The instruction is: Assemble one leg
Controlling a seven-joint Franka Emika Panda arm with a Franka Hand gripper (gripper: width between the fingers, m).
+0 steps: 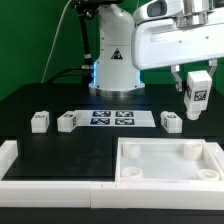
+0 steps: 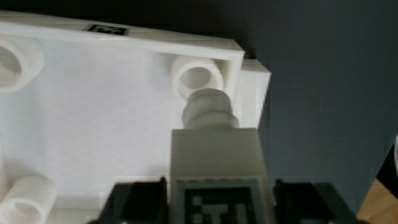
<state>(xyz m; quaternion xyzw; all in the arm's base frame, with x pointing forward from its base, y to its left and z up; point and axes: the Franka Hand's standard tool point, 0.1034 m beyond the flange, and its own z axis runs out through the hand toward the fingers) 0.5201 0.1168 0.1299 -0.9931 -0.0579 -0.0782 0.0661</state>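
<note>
A green wall stands behind a matte black bench (image 1: 60,140), with the glossy white arm (image 1: 165,45) reaching in at about one o'clock of the exterior view. The pincer (image 1: 197,78) is clamped on the leg (image 1: 196,97), a stubby white plastic block with a square black-and-white tag on its face. It hangs clear above the bench at two o'clock. In the wrist view the block narrows to a rounded peg aimed at a round socket (image 2: 201,72) in a corner of the panel (image 2: 89,110). Whether peg and socket touch I cannot tell. The panel is a large, smooth white square with raised walls, lying at five o'clock in the exterior view, its front edge near the bench edge. The thin, flat marker board (image 1: 110,118) lies mid-bench. Two more legs (image 1: 40,121) (image 1: 67,121) sit at its nine o'clock, the nearer one just beside it, and a third (image 1: 170,121) at its three o'clock. A blocky white rail (image 1: 20,165) turns the corner at seven o'clock and runs along the front. Open black surface lies between rail, board and panel.
</note>
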